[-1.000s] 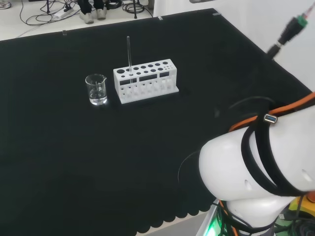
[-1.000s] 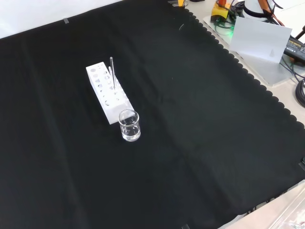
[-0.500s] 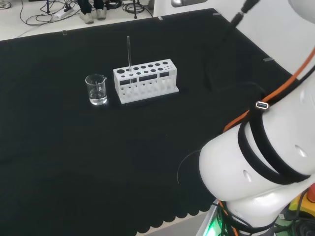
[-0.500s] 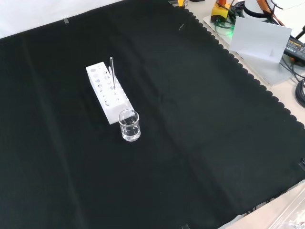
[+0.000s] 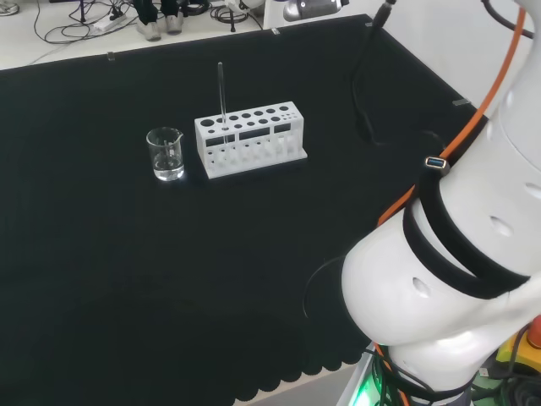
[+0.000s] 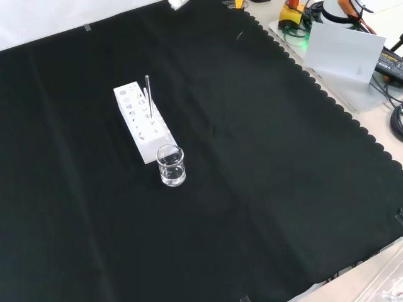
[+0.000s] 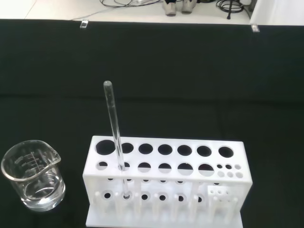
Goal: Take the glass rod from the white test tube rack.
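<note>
The white test tube rack (image 5: 249, 139) stands on the black cloth, left of the middle in the front view (image 6: 143, 123). A clear glass rod (image 5: 221, 89) stands nearly upright in a hole at the rack's end nearest the beaker (image 6: 148, 94). Up close in the wrist view, the rod (image 7: 113, 123) leans slightly in the rack (image 7: 164, 185), and nothing touches it. A grey and white part at the arm's end (image 5: 313, 8) sits at the head view's top edge, well away from the rack. A small white piece (image 6: 177, 3) shows at the front view's top edge.
A small clear glass beaker (image 5: 166, 154) with a little clear liquid stands just off the rack's end (image 6: 170, 165) (image 7: 33, 175). The arm's big white links (image 5: 439, 288) take up the head view's right side. Equipment lies beyond the cloth's scalloped edge (image 6: 343, 50).
In the head view the arm's links have swung upward, and its end has come in at the top edge. A white piece has appeared at the front view's top. Rack, rod and beaker have not moved.
</note>
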{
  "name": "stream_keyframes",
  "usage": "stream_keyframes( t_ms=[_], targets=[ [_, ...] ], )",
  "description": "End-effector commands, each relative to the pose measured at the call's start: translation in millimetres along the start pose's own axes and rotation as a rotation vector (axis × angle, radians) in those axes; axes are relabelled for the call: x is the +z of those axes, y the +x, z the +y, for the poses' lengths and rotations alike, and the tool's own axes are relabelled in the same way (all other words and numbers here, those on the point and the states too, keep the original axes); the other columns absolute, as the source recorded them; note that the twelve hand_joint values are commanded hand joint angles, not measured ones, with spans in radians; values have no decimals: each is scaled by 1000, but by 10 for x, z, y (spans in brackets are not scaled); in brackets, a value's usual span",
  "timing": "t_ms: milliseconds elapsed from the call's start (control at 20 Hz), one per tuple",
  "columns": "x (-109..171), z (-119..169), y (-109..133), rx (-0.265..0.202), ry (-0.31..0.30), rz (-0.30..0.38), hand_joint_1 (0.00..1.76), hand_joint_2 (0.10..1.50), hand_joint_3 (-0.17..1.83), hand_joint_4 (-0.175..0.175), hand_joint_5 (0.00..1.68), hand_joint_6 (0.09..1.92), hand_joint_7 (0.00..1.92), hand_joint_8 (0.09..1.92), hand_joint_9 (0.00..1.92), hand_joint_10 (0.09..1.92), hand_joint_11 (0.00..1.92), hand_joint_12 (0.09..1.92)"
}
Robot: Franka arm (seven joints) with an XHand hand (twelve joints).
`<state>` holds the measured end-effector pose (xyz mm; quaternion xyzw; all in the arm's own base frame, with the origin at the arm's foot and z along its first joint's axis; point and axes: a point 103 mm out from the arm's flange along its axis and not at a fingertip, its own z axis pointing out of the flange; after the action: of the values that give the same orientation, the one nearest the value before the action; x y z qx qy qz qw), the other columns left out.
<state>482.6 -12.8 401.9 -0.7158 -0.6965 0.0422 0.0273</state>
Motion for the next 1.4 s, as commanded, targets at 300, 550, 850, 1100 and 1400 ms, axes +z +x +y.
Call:
stream_keyframes(
  t_ms=[300,550,850,1100,1400],
  targets=[
    [365,430,-60,-37,10,5,521,916,388,-112,303,87,107,774,243,841,75,1429],
    [501,562,-26,-46,20,21,527,918,384,-114,344,87,147,778,329,814,171,1400],
    [609,564,55,-46,48,20,536,922,384,-118,368,87,199,784,422,796,244,1381],
    [620,447,201,-63,68,1,543,926,384,-120,374,87,233,788,480,784,285,1367],
    [648,310,386,-85,94,-15,547,929,385,-125,391,87,301,792,584,758,332,1349]
  ],
)
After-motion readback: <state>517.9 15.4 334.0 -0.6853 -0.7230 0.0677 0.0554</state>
